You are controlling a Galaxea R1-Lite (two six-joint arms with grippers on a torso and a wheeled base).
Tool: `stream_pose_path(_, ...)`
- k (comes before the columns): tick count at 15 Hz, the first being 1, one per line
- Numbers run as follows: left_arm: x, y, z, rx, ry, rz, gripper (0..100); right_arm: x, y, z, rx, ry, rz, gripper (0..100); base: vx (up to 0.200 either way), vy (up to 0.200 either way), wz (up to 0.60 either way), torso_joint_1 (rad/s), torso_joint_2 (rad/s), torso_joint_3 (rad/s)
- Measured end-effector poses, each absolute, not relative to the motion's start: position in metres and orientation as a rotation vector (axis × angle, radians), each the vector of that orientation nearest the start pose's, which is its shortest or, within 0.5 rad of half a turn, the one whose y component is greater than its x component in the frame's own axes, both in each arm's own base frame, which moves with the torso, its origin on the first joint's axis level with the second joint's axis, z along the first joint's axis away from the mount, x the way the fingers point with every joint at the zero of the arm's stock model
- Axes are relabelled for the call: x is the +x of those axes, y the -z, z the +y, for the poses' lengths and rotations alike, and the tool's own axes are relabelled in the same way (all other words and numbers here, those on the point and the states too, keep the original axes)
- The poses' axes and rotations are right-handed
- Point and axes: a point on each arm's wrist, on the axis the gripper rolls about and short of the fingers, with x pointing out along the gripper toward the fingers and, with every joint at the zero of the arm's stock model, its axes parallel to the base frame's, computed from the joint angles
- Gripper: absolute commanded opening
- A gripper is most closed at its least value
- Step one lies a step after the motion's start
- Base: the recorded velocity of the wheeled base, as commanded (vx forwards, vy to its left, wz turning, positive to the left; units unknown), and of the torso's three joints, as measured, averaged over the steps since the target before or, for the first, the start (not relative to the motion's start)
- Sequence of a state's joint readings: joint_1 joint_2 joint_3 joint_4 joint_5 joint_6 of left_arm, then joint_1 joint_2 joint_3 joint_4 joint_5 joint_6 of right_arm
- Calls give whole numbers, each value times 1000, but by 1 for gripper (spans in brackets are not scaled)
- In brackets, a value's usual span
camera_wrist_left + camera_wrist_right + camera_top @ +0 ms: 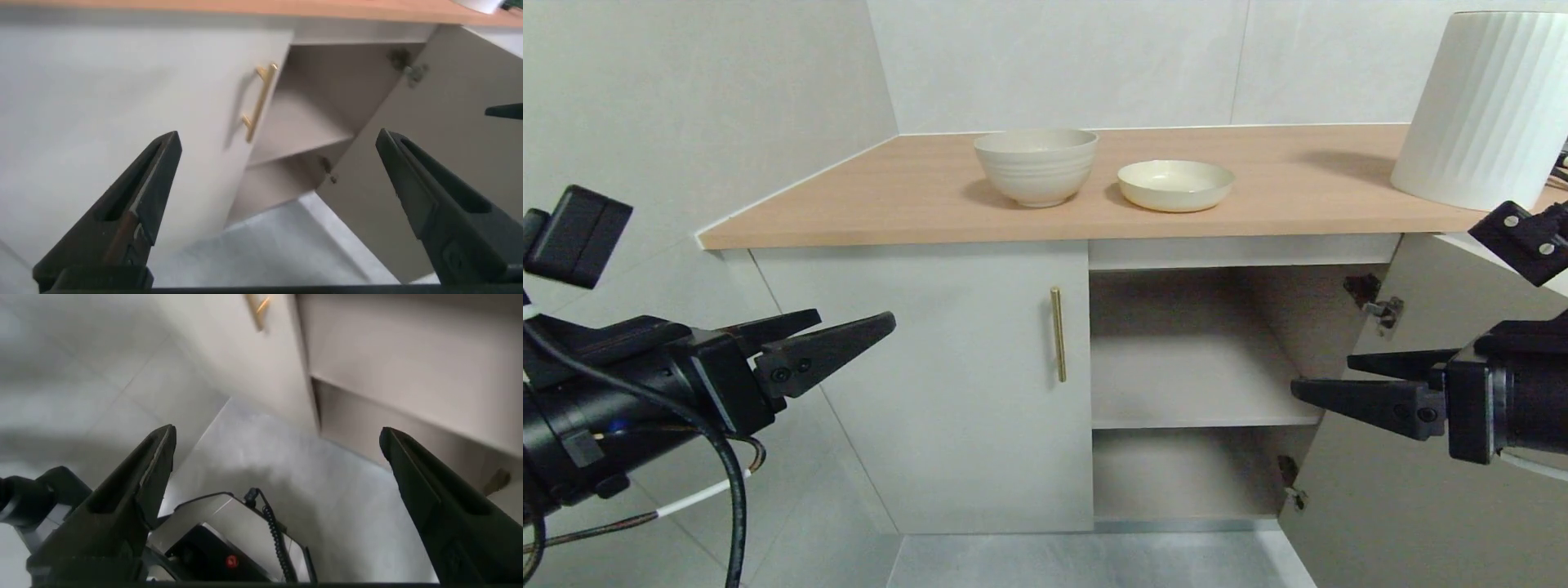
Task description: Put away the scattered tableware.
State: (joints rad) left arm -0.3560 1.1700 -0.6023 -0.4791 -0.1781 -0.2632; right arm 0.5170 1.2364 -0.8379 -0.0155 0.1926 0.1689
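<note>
A deep cream bowl (1036,166) and a shallow cream dish (1174,184) stand side by side on the wooden countertop (890,196). Below them the cabinet's right half is open, showing a bare middle shelf (1184,384) and a lower one (1176,478); the same opening (298,122) appears in the left wrist view. My left gripper (854,320) hangs open at the left, in front of the shut door, holding nothing. My right gripper (1319,380) is open at the right, level with the middle shelf, beside the swung-out door. Both are well below the bowls.
The left cabinet door (947,384) is shut, with a brass handle (1058,333). The right door (1405,490) stands swung outward. A tall white ribbed container (1486,106) sits on the counter's right end. Grey floor (1094,559) lies before the cabinet.
</note>
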Motion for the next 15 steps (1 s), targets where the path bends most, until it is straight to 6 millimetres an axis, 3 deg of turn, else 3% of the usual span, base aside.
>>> stream_pose_path(5,161,-236,-64,-249,518,161,100,159,-247,95,95,-666,442,100,200,0,0,3,2,0)
stream_pose_path(15,161,-237,-64,-253,518,160,100,155,-246,94,82,-679,437,100,0,0,0,4,-18,-15)
